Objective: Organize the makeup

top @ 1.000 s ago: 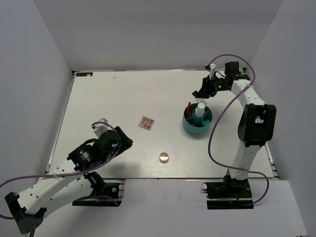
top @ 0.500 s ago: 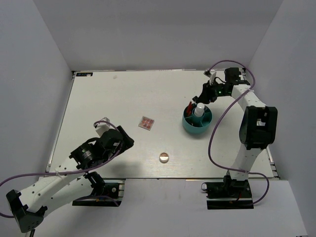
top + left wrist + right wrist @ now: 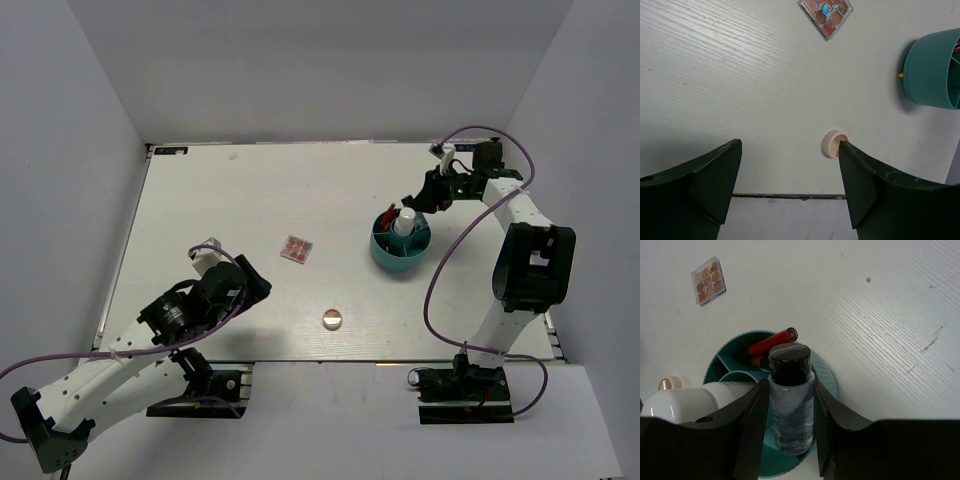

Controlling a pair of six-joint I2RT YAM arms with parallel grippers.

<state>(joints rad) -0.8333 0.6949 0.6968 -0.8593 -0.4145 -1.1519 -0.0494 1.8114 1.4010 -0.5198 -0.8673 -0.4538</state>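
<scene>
My right gripper point(image 3: 790, 386) is shut on a clear bottle with a black cap point(image 3: 790, 405), holding it over the rim of the teal divided container point(image 3: 826, 374). Inside the container stand a white bottle point(image 3: 695, 402) and a red tube point(image 3: 771, 343). In the top view the right gripper point(image 3: 422, 200) hangs at the back right of the teal container point(image 3: 400, 255). The square pinkish palette point(image 3: 296, 248) and the small round compact point(image 3: 332, 319) lie on the table. My left gripper point(image 3: 789, 146) is open, well above the table, its right finger beside the compact point(image 3: 831, 143).
The palette point(image 3: 826, 15) lies ahead of the left gripper, and the teal container point(image 3: 930, 70) to its right. The table's near edge point(image 3: 790, 195) runs just under the left fingers. Walls close in the table on three sides.
The right wrist has swung to the right and a little nearer, carrying the black-capped bottle over the container's back right rim. The left arm has hardly moved.
</scene>
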